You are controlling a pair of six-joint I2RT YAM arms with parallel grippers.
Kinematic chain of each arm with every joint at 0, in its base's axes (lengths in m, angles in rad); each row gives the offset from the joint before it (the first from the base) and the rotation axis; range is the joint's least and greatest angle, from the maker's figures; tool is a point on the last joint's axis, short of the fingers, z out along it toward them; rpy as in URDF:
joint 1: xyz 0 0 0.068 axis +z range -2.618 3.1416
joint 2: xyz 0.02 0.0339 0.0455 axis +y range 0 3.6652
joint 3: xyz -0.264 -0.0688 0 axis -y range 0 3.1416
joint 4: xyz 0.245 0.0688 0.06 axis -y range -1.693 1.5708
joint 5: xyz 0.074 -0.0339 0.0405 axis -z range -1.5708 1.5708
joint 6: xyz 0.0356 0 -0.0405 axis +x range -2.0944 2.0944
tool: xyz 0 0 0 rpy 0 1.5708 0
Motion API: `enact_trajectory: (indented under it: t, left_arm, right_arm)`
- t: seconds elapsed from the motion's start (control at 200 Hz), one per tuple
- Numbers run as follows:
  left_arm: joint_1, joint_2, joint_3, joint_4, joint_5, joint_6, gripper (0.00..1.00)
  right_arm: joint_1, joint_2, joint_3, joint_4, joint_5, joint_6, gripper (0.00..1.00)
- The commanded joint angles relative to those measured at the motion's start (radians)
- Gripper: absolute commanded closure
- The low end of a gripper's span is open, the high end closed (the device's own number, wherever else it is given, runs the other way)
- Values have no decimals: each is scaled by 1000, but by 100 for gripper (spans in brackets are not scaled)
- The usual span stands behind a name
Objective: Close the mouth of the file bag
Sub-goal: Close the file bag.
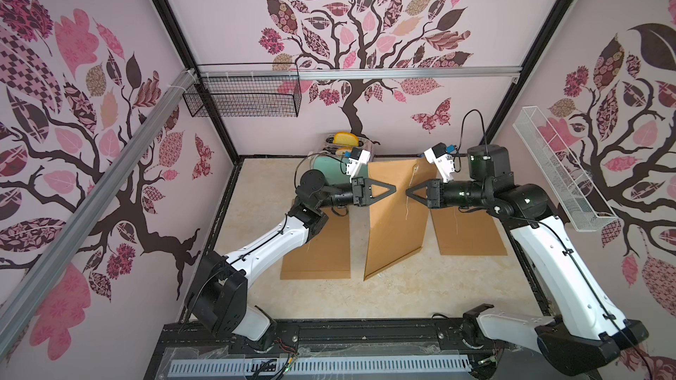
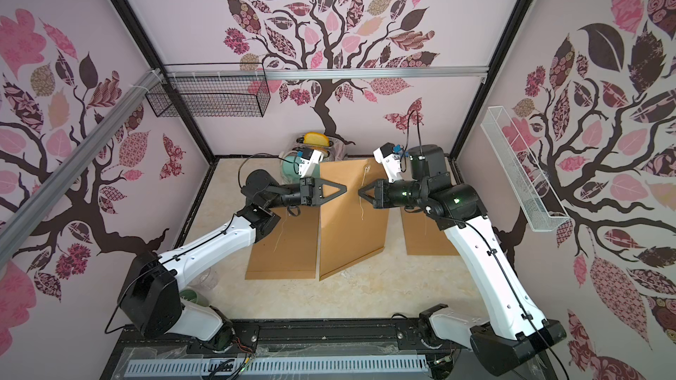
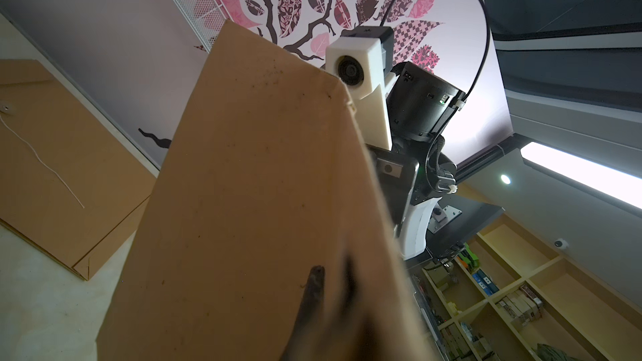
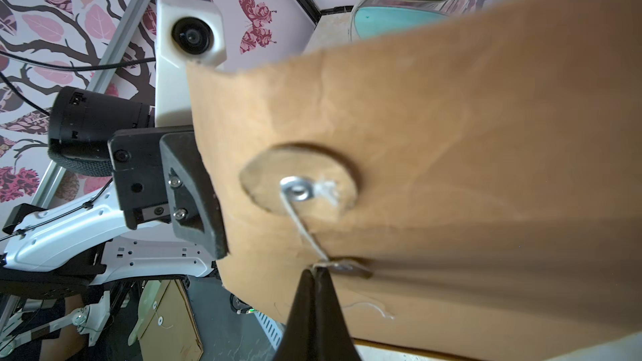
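The bag (image 1: 397,228), upright over the counter (image 1: 329,305), is pinched at its edge by the left gripper (image 1: 393,188) while the right gripper (image 4: 314,274) nips the string (image 4: 303,225) near the disc (image 4: 264,182): tying seems underway, with winding it round the disc likely next.

You've got a black basket (image 1: 243,98) hanging on the back wall and a white basket (image 1: 559,173) on the side wall. At the back of the table (image 1: 402,297), bread (image 1: 345,137) sticks up from a toaster (image 1: 332,147), with a teal container (image 1: 323,166) just in front. One envelope (image 1: 318,250) lies flat, and a second envelope (image 1: 472,235) lies well apart from it.
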Motion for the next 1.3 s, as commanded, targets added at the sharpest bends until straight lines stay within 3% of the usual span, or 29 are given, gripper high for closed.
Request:
enact_trajectory:
  t: [0.0,0.395,0.575,0.8,0.945,1.295]
  left_arm:
    - [-11,-2,13,-7,7,42,100]
    - [-16,36,50,-11,15,31,100]
    - [-15,34,56,2,7,16,100]
    - [-14,70,62,163,10,-122,100]
    - [-15,61,57,143,7,-106,100]
    - [-14,56,48,154,-9,-110,100]
  right_arm:
    - [2,13,81,-127,89,-28,100]
    - [67,98,134,-89,27,-3,100]
    - [71,60,30,-33,3,1,100]
    - [70,11,-114,57,1,-9,100]
    - [57,-10,-153,74,45,-16,100]
    - [8,-95,-314,260,18,63,100]
